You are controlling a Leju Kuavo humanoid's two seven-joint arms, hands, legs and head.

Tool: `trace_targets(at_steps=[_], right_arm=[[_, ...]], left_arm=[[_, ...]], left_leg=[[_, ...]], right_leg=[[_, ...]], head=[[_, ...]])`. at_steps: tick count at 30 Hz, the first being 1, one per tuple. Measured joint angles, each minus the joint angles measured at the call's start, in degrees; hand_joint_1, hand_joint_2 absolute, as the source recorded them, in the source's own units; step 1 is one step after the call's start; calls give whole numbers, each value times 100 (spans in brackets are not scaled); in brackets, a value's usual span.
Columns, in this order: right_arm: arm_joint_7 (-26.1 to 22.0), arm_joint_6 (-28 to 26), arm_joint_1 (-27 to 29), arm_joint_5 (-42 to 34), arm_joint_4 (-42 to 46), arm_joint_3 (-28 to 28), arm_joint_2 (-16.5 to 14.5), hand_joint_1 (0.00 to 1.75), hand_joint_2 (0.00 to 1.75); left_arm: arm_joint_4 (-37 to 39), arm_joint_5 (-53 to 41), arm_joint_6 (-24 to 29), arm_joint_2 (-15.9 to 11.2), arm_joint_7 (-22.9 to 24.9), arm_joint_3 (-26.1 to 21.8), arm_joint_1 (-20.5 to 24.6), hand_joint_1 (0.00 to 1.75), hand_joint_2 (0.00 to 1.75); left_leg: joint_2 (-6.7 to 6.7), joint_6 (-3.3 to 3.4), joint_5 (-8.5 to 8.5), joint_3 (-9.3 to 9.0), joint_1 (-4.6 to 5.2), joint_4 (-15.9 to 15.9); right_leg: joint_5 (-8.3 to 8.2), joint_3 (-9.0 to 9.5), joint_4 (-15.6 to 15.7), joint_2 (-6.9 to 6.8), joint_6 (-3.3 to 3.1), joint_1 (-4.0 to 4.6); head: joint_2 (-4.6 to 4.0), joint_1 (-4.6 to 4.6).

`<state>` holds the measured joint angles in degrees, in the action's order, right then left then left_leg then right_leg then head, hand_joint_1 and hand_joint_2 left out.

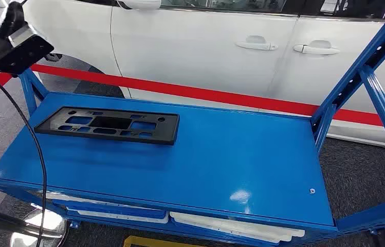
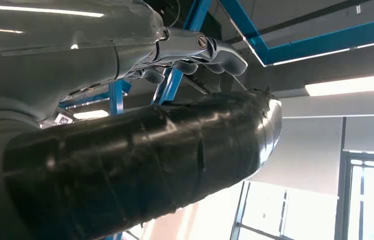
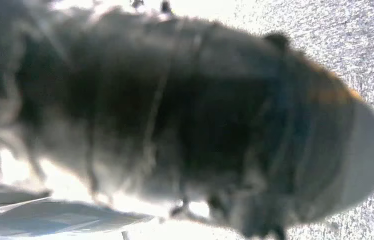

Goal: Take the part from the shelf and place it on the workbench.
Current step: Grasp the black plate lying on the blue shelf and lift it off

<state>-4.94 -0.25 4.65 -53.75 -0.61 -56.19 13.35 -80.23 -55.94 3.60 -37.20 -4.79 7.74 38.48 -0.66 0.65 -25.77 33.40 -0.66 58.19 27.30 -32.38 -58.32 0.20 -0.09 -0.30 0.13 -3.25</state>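
Note:
The part, a flat black rectangular frame with cut-outs (image 1: 107, 125), lies on the blue shelf top (image 1: 221, 164) toward its left rear. My left arm (image 1: 5, 38) is raised at the shelf's far-left corner, above and left of the part and not touching it. In the left wrist view my left hand (image 2: 125, 100) points up toward the ceiling. Its taped black thumb (image 2: 140, 160) stands apart from the silver fingers (image 2: 209, 50), with nothing between them. My right hand (image 3: 185, 125) is a dark blur over grey floor, and its fingers cannot be made out.
A white car (image 1: 205, 46) stands close behind the shelf, with a red belt stretched between them. Blue uprights (image 1: 380, 103) rise at the right end. White parts (image 1: 231, 224) lie on the lower level. A black cable (image 1: 38, 154) hangs at the left.

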Motion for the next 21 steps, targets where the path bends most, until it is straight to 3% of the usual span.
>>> trace_targets(at_steps=[21], right_arm=[[-4,2,15,0,0,0,-9,0,0]], left_arm=[[-8,-3,45,-122,15,0,-98,0,0]], left_leg=[[1,-2,7,0,2,0]], right_leg=[[-4,0,0,0,0,-2]], head=[[0,-1]])
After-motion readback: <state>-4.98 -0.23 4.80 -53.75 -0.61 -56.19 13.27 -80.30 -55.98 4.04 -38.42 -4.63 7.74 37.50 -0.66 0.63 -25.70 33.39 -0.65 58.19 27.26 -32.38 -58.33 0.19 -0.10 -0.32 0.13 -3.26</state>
